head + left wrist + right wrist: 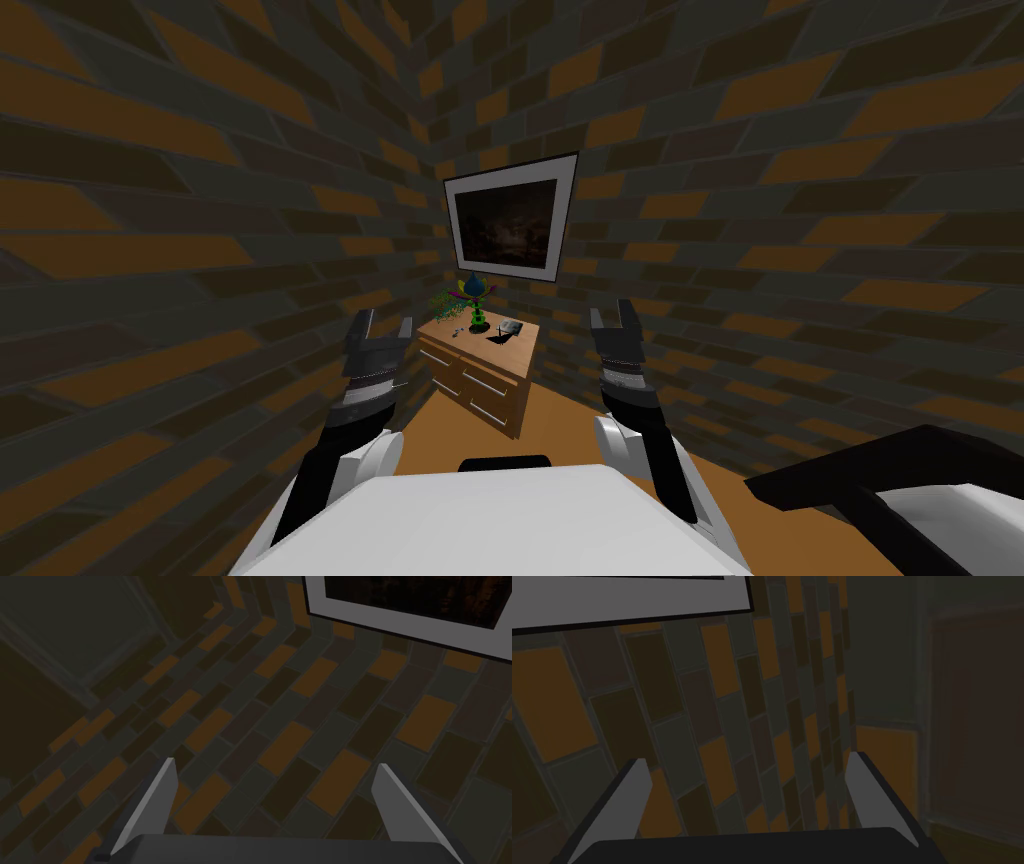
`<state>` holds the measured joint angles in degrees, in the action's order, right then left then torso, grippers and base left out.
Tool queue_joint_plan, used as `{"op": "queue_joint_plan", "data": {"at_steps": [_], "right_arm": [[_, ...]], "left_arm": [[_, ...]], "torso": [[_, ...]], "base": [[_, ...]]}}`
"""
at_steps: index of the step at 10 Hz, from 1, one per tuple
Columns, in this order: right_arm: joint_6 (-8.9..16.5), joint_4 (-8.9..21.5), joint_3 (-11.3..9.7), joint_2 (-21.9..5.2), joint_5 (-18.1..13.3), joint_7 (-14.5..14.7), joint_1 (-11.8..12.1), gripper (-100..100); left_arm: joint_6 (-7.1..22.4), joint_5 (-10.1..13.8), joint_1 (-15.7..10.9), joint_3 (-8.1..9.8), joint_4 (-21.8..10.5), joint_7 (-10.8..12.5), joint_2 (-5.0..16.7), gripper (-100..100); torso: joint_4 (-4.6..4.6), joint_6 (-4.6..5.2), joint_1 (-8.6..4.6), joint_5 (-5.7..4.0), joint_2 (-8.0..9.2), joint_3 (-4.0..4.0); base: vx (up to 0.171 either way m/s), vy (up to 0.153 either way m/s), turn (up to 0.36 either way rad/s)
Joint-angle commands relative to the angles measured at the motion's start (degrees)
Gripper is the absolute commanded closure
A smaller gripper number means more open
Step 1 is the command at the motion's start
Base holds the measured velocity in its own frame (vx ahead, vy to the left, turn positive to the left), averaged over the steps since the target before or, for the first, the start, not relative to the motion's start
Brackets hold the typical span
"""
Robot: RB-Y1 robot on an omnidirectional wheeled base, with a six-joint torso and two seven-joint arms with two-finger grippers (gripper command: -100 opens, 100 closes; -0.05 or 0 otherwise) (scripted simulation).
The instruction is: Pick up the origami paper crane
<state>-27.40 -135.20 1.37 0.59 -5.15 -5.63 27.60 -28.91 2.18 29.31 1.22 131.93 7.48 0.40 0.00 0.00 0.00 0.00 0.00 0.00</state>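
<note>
In the head view, the origami paper crane is seen as a small dark shape on the wooden dresser in the corner, well ahead of the raised left gripper and right gripper and between them. In the left wrist view, the fingers are held wide apart, gripping nothing. In the right wrist view, the fingers are likewise spread and empty.

Your left gripper and right gripper look alike: each is a dark, boxy block with two thin fingers. Up close, the left fingers and the right fingers are flat, light grey blades with darker edges, narrowing to a slanted tip. Below each block you can see a ribbed grey wrist band. Below that comes a slim black forearm that runs down beside a rounded white elbow shell.
</note>
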Motion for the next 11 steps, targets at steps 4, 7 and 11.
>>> {"op": "queue_joint_plan", "data": {"at_steps": [4, 7, 11], "right_arm": [[0.0, 0.0, 0.0, 0.0, 0.0, 0.0, 0.0, 0], [0.0, 0.0, 0.0, 0.0, 0.0, 0.0, 0.0, 0], [0.0, 0.0, 0.0, 0.0, 0.0, 0.0, 0.0, 0]], "left_arm": [[1.8, -1.36, -3.57, 0.68, -5.16, -0.02, 5.41, -100], [3.57, -2.75, -7.21, 1.4, -10.07, -0.02, 7.31, -100], [5.78, -4.48, -11.68, 2.27, -15.69, -0.02, 8.35, -100]], "torso": [[-0.01, 0.01, -0.15, -0.03, -0.03, -0.02], [-0.01, 0.0, -0.2, -0.04, -0.02, -0.01], [-0.01, 0.0, -0.17, -0.04, -0.04, -0.02]], "base": [[0.004, -0.038, 0.011], [0.001, -0.056, 0.019], [0.003, -0.054, 0.014]]}}
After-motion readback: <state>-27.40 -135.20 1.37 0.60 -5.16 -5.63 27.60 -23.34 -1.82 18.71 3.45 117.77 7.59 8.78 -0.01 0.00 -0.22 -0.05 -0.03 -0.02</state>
